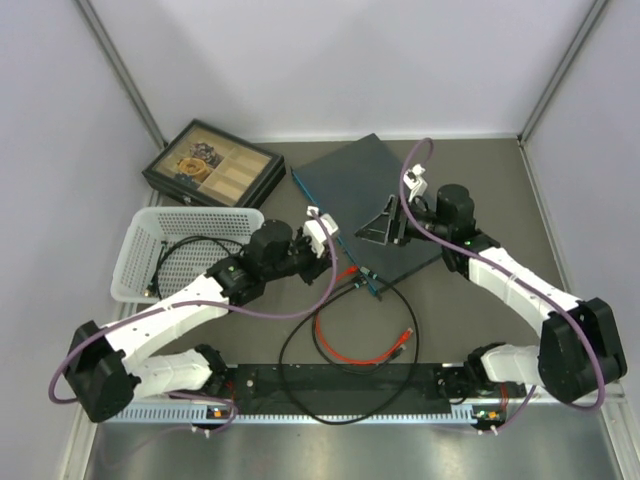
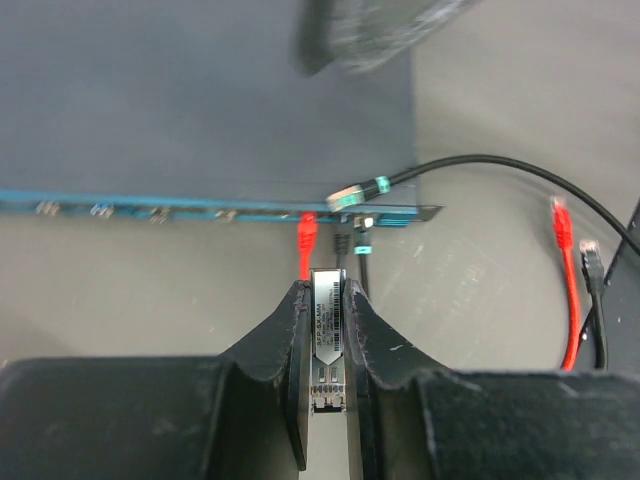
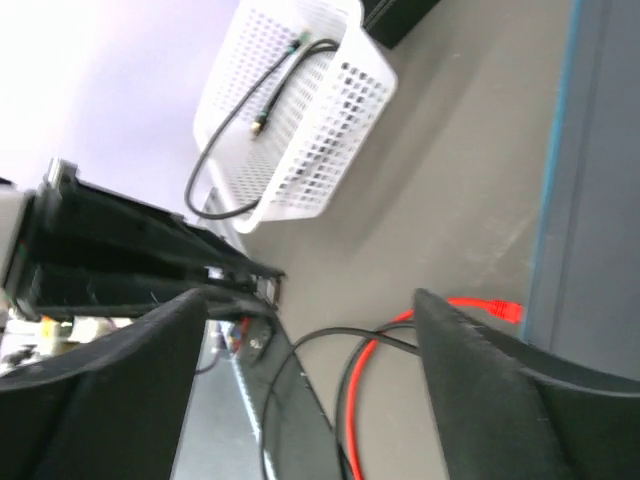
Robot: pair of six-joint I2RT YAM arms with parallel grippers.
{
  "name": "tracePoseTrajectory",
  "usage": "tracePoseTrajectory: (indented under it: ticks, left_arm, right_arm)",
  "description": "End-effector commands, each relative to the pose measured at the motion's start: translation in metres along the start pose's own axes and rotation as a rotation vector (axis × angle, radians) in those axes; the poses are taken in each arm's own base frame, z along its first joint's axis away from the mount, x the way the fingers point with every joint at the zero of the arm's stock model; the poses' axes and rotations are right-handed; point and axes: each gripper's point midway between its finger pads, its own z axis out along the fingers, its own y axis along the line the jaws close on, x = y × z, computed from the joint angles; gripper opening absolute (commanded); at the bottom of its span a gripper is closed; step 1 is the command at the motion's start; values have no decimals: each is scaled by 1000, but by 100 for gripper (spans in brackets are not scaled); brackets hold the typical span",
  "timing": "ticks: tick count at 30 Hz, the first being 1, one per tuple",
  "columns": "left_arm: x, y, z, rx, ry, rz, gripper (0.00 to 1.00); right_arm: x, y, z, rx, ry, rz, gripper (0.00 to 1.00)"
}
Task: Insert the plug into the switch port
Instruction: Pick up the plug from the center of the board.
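- Your left gripper (image 2: pixel 326 296) is clenched on the plug (image 2: pixel 327 340), a small metal module pinched by its flat sides, so its nose sticks out past the fingertips and stays square to them
- That nose points at the teal edge (image 2: pixel 150 205) of the switch (image 2: pixel 200 100) but is not in it; there is bare table (image 2: pixel 150 290) between the two
- Just ahead of the plug, a red cable (image 2: pixel 306 238) is already seated in that edge, and a black cable (image 2: pixel 470 162) with a teal collar reaches it just to the right; you will likely have to pick a free socket beside them rather than drive straight on
- Your right gripper (image 3: pixel 310 300) is released, fingers spread wide with nothing between them
- From above it hangs over the top of the switch (image 1: pixel 365 195), probably so it can brace the box against the push of insertion; it is not touching the lid
- Further out, the white basket (image 1: pixel 150 260) with a spare lead sits well apart on the left, clear of the approach
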Motion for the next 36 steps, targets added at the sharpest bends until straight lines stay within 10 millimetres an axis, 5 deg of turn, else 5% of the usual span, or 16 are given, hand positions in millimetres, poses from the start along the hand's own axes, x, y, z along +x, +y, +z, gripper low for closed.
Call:
tracePoseTrajectory:
  ticks: [1, 12, 36]
  left_arm:
    - [-30, -15, 12, 45, -115, 151, 0]
    - [-42, -23, 20, 71, -167, 195, 0]
    - [-51, -30, 24, 81, -201, 203, 0]
  right_arm:
    - [0, 20, 6, -118, 0, 60, 76]
    - [33, 20, 9, -188, 111, 170, 47]
    - [52, 23, 18, -248, 165, 228, 29]
